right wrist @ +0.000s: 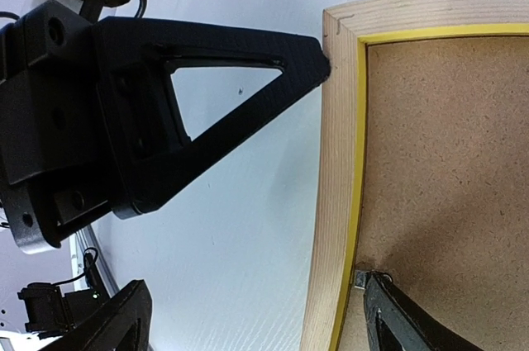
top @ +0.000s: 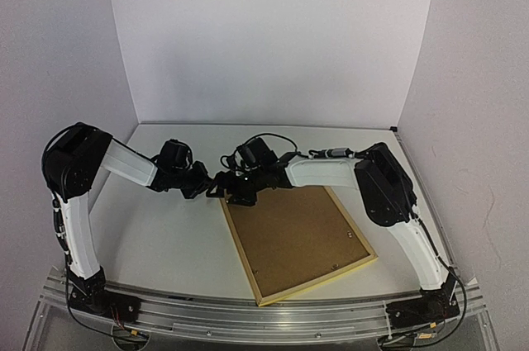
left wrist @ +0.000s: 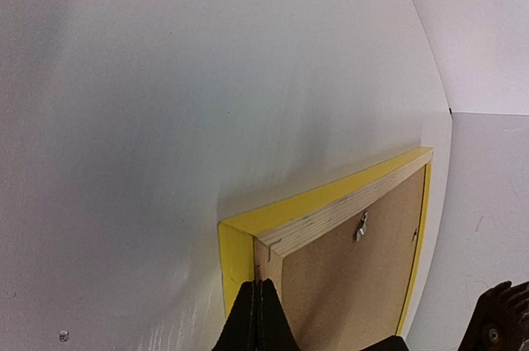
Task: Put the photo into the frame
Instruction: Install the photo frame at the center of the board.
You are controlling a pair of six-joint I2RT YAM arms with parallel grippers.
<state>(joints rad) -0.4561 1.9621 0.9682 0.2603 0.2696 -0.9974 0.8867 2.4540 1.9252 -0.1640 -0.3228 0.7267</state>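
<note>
My shut, empty left tool (left wrist: 258, 301) butts the frame (left wrist: 331, 202) corner, probably steadying it; my right tool (right wrist: 256, 301) straddles the edge, wide open.

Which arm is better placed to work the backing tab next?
Right. The right gripper is open, straddling the frame edge, one finger at a metal tab on the backing. The left gripper is shut, tips against the frame's outer corner, probably just bracing.
</note>
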